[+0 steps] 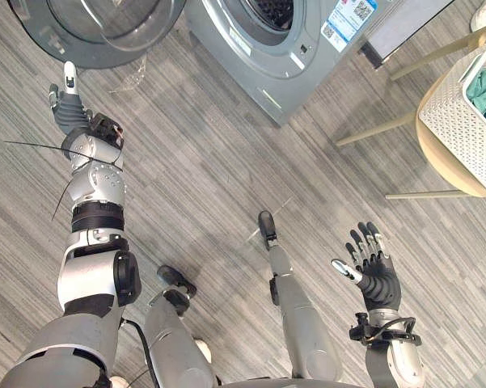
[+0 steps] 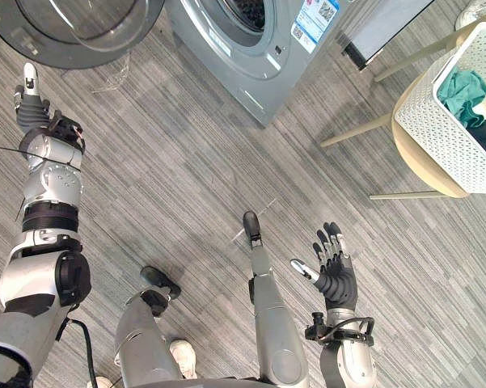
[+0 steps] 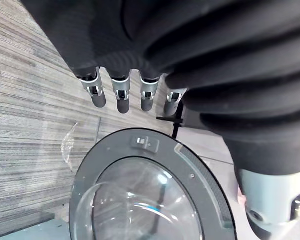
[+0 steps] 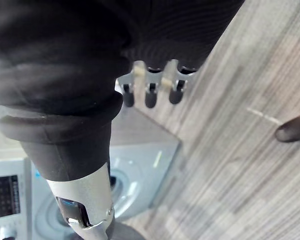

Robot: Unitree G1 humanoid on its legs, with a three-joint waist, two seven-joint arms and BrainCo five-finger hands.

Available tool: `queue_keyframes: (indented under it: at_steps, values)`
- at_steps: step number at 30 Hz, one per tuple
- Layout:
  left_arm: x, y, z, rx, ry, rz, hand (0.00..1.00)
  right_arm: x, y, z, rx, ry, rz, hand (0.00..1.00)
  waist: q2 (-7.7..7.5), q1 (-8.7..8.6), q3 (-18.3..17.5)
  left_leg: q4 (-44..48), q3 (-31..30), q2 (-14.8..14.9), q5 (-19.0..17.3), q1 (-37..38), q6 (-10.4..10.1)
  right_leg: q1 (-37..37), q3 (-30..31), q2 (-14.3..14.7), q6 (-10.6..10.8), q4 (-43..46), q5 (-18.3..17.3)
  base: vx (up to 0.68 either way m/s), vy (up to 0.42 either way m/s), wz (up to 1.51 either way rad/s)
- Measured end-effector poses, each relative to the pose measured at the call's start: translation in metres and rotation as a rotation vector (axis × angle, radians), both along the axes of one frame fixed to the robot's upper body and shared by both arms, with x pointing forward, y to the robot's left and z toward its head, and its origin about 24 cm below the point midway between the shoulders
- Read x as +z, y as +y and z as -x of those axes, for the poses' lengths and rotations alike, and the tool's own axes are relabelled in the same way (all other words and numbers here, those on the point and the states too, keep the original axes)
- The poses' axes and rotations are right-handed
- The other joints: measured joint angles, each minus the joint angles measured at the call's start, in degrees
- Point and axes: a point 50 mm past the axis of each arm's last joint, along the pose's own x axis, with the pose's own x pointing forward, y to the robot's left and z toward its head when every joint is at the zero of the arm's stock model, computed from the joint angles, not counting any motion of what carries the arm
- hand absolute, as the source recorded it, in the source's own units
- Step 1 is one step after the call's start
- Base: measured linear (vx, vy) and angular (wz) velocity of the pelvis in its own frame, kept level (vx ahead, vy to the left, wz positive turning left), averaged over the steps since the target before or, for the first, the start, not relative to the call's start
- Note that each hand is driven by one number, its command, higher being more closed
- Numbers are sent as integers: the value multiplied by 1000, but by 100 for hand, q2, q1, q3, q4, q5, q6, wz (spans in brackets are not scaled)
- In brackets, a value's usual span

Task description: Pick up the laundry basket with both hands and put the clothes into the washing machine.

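A white perforated laundry basket (image 1: 461, 133) holding teal and dark clothes (image 2: 462, 89) rests on a pale wooden chair (image 1: 437, 153) at the far right. The grey washing machine (image 1: 275, 48) stands ahead at the top centre, and its round glass door (image 1: 97, 28) hangs wide open to the left. My left hand (image 1: 67, 101) reaches up on the left, close under the open door, with its fingers (image 3: 121, 95) straight and holding nothing. At the lower right my right hand (image 1: 372, 263) is raised with spread fingers, well short of the basket.
Grey wood-grain floor (image 1: 226, 178) runs between me and the washing machine. The chair's pale legs (image 1: 372, 129) stick out toward the machine at the right. A pale panel (image 1: 396, 32) stands beside the machine's right side.
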Motion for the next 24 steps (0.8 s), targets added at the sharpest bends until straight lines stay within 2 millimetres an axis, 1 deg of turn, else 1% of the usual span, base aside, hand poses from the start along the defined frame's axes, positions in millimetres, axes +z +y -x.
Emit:
queue_keyframes:
  at_steps: [1,3,4,5,6,7,8,9,11,13,14,15,16,17,19,20,21,22,23,24]
  values:
    - [-5,2,3,4,5,-3,0,0,0,0,1,-2,4,0,11,-8,-23,-25,10,-7,0,58,0,48,-1,0,-1,2,-2,0,0,0]
    - [-25,6,19,-1,6,-23,0,-2,-1,-4,-2,3,17,0,28,0,-81,-179,65,-91,9,380,6,264,0,-21,-26,27,-38,0,0,0]
    - [-32,8,25,2,15,-42,0,-4,-2,-6,-4,9,22,0,46,1,-83,-234,75,-115,18,508,-2,345,-6,-26,-31,78,-84,2,3,8]
    - [-48,9,37,0,38,-76,0,-8,-7,-9,-19,30,34,0,129,6,-137,-369,70,-188,49,737,5,473,-49,-45,-33,259,-240,14,9,27]
    - [-68,7,50,-5,70,-114,0,-15,-13,-10,-40,61,65,0,233,25,-193,-612,66,-340,133,1059,-4,625,-112,-121,-12,518,-465,20,9,39]
    - [-81,5,57,-9,96,-122,0,-19,-16,-10,-49,81,80,0,294,48,-251,-763,68,-436,181,1214,8,689,-148,-169,-7,666,-593,46,15,59]
    - [-113,0,78,-18,145,-116,0,-32,-25,-7,-75,142,118,0,457,131,-453,-1210,74,-722,245,1639,28,849,-253,-310,17,1025,-969,44,12,54]
    - [-126,-2,88,-18,173,-109,0,-37,-28,-6,-79,169,136,0,522,140,-567,-1392,69,-830,289,1765,26,900,-311,-372,30,1136,-1083,65,25,67]
    - [-175,-12,130,-5,289,-59,0,-60,-36,-5,-66,283,201,0,737,255,-1050,-2081,-24,-1266,466,2176,72,1086,-503,-650,119,1408,-1412,74,51,62]
    - [-200,-20,152,-7,358,-18,0,-74,-42,-10,-71,347,230,0,826,320,-1142,-2352,-189,-1469,562,2442,66,1316,-631,-786,163,1470,-1513,92,72,51]
    - [-218,-26,167,-14,419,9,0,-85,-46,-16,-76,398,248,0,843,361,-1162,-2499,-313,-1569,659,2596,61,1465,-718,-859,207,1541,-1563,85,73,60]
    - [-237,-36,176,-43,490,32,0,-94,-51,-18,-86,449,268,0,835,423,-1170,-2615,-441,-1654,724,2721,83,1632,-841,-946,240,1607,-1633,47,48,55]
    - [-245,-41,179,-62,521,47,0,-99,-53,-17,-93,474,272,0,827,447,-1190,-2654,-523,-1688,745,2749,99,1706,-914,-989,255,1621,-1657,35,35,66]
    - [-263,-51,190,-95,602,67,0,-110,-56,-16,-97,533,282,0,805,439,-1248,-2725,-635,-1724,795,2810,142,1876,-1073,-1059,282,1590,-1689,39,33,56]
    - [-293,-62,212,-136,764,75,0,-128,-58,-11,-89,629,295,0,707,437,-1353,-2812,-801,-1784,812,2954,147,2108,-1224,-1125,315,1581,-1768,55,38,47]
    - [-323,-76,242,-184,942,125,0,-147,-60,-1,-93,737,304,0,630,444,-1474,-2914,-862,-1826,814,3166,144,2366,-1303,-1155,342,1504,-1800,82,55,32]
    - [-343,-88,270,-217,1073,186,0,-160,-64,7,-107,819,292,0,585,441,-1599,-2987,-889,-1853,813,3275,143,2499,-1366,-1171,350,1383,-1805,83,53,23]
    - [-349,-93,281,-231,1115,212,0,-164,-66,11,-117,852,286,0,571,443,-1633,-3004,-905,-1865,809,3309,138,2552,-1386,-1179,354,1347,-1806,66,44,17]
    - [-359,-103,299,-258,1205,250,0,-172,-71,19,-143,911,284,0,561,444,-1684,-3073,-963,-1896,788,3364,107,2645,-1429,-1196,360,1272,-1808,53,25,17]
    - [-365,-106,313,-275,1262,273,0,-178,-75,27,-158,967,287,0,558,443,-1700,-3087,-1017,-1899,786,3391,105,2759,-1473,-1197,368,1194,-1797,63,20,18]
